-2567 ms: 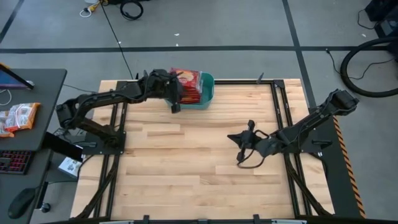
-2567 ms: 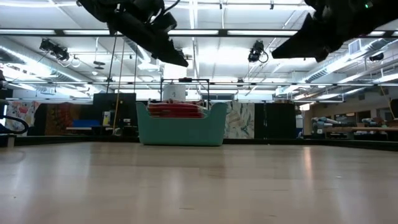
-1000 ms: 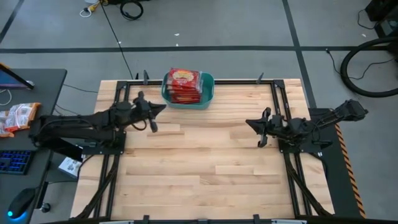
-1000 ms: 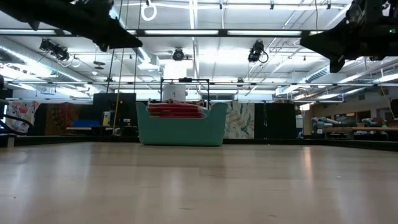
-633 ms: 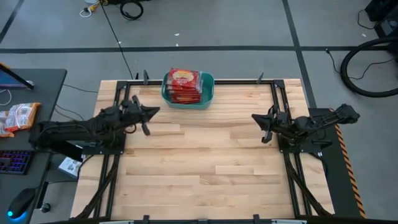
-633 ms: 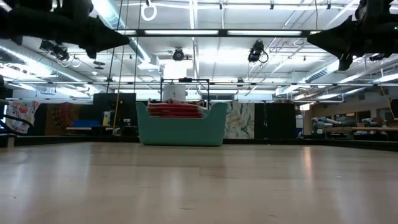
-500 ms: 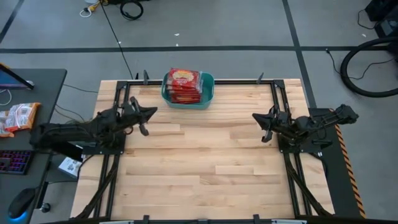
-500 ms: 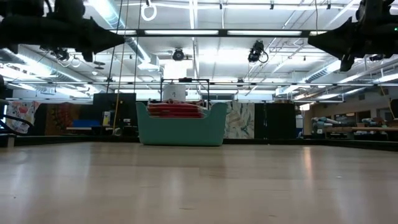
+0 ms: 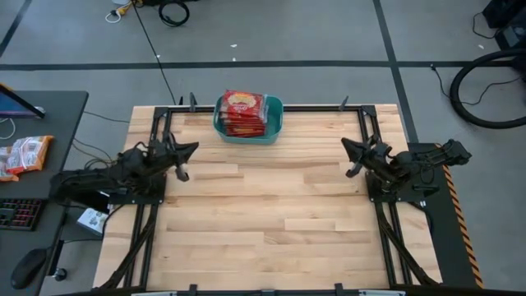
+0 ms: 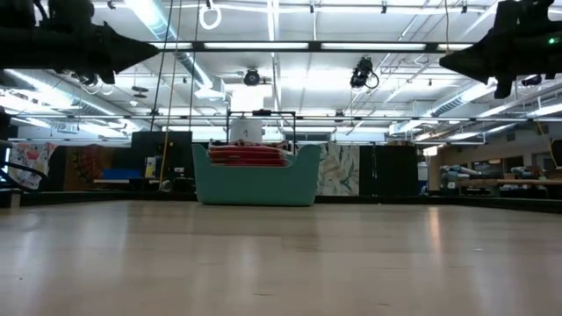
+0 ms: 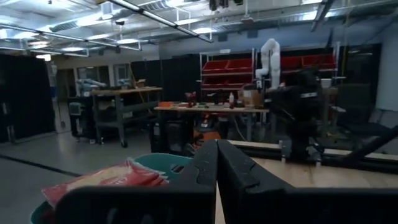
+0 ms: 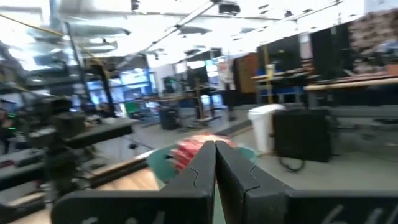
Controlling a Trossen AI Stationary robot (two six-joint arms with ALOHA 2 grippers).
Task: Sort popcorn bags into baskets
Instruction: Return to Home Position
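Within basket [image 10: 255,184], popcorn bags [image 10: 250,155] plainly visible

My worktop is a light wooden table [image 9: 263,222] at frame centre in the high view. At the left edge I see a dark desk [image 9: 57,115] carrying an orange-and-white packet [image 9: 23,154]. A keyboard [image 9: 18,214] and a mouse [image 9: 29,267] sit lower in frame. A black cable coil [image 9: 173,11] lies at top, and a black hose loop [image 9: 485,90] at upper right.
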